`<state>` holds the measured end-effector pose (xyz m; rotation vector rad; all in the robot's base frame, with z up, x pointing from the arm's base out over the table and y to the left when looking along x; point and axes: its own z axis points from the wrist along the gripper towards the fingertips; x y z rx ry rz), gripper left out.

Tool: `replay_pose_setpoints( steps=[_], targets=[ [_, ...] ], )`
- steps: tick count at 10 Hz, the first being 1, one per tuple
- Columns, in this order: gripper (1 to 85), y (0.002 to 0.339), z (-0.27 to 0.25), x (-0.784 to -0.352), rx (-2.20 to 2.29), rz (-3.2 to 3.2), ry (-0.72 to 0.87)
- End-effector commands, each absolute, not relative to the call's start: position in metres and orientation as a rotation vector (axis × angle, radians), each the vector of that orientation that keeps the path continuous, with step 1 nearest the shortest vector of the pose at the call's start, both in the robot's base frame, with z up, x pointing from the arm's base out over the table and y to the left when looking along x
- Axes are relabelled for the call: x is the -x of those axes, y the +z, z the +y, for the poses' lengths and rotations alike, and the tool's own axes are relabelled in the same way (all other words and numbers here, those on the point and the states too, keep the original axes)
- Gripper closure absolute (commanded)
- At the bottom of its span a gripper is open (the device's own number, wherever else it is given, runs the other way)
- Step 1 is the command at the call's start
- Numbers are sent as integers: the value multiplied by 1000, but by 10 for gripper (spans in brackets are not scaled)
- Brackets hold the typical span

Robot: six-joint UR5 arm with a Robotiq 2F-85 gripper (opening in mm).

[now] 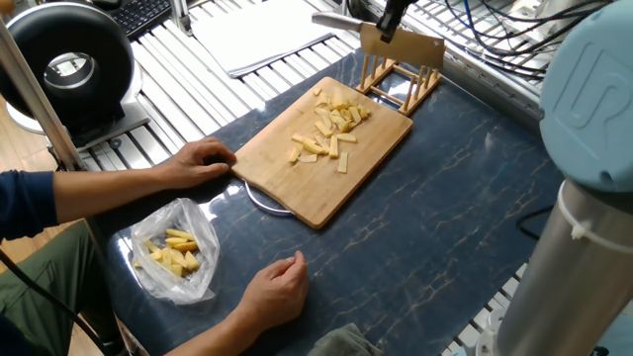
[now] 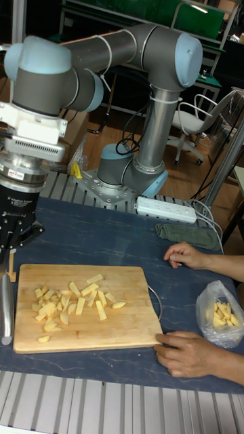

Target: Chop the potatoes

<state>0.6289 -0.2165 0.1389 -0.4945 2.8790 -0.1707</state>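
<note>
Honestly the potatoes (image 1: 331,129) look light, wet-slick, easily scattered; gripper (image 1: 393,18) probably clamps the top of the knife (image 1: 391,40) blade, though blurry.

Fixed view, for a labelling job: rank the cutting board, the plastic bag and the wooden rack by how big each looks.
1. Cutting board, clearly largest.
2. Plastic bag.
3. Wooden rack, partly hidden by the cleaver.
The bag sits nearer the camera, so 2 and 3 are unsure.
</note>
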Motion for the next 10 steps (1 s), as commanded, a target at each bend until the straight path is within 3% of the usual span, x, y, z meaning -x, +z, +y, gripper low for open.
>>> replay_pose_setpoints(
  steps=[1,10],
  targets=[
    [847,124,-215,-630,457,2881,-131],
    [847,85,-217,-621,619,2839,-57]
  ],
)
